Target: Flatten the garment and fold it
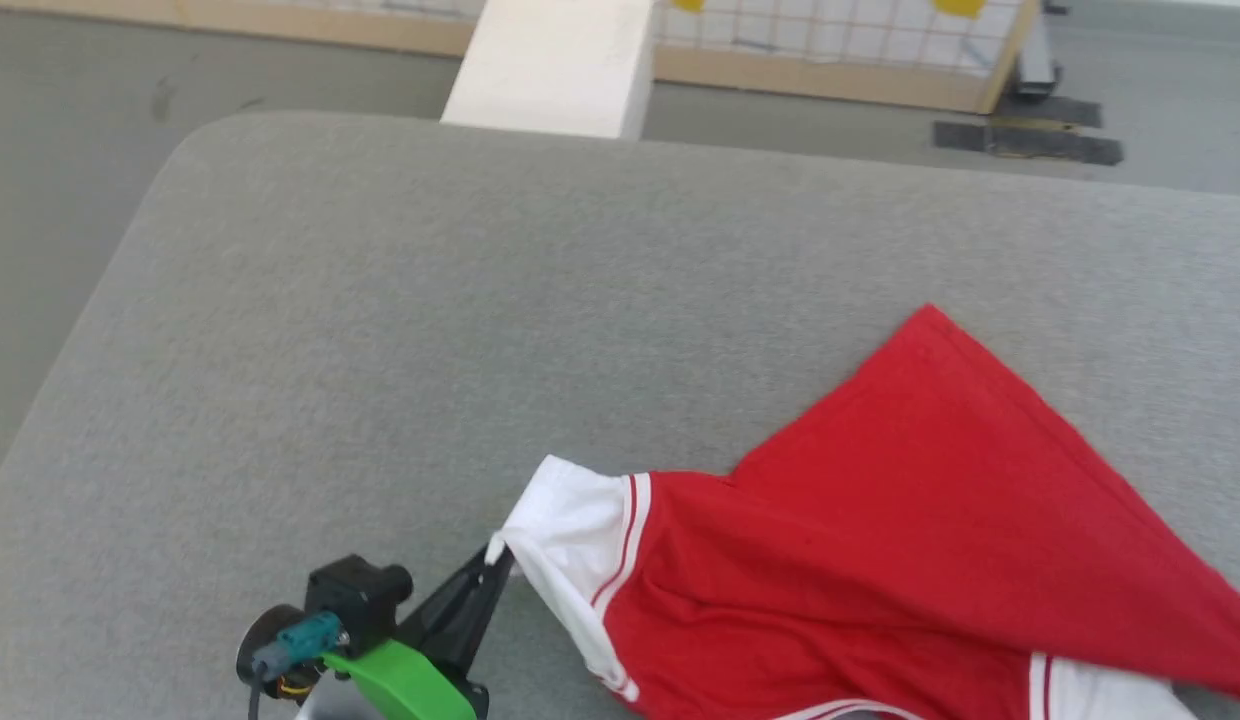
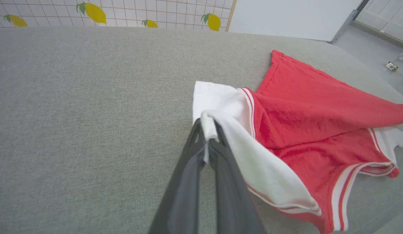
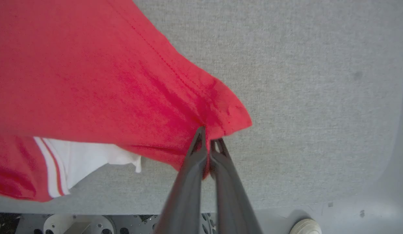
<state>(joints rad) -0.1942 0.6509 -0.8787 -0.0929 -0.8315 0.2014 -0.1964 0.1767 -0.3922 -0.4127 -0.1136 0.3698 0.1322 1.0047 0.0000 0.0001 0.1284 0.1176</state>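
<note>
Left pincer (image 1: pixel 498 556) has dark fingers (image 1: pixel 452 612), green bracket (image 1: pixel 400 682).

This looks like a robotics lab or test space rather than a home. The bench (image 1: pixel 380 350) is one wide pad of plain grey felt with rounded corners. Beyond its far edge stands a wood-framed partition (image 1: pixel 840 40) of grid-patterned sheet printed with yellow lemons (image 2: pixel 95 12), a plain white panel (image 1: pixel 560 60) in front of it. Around the bench lies a bare grey floor (image 1: pixel 70 200) with dark strips (image 1: pixel 1028 143) laid on it. A metal post (image 2: pixel 346 22) stands beyond the bench's far corner, and a socket with its cable (image 2: pixel 391 66) lies on the floor nearby. Below the near edge sits the robot's metal base (image 3: pixel 78 224).
</note>
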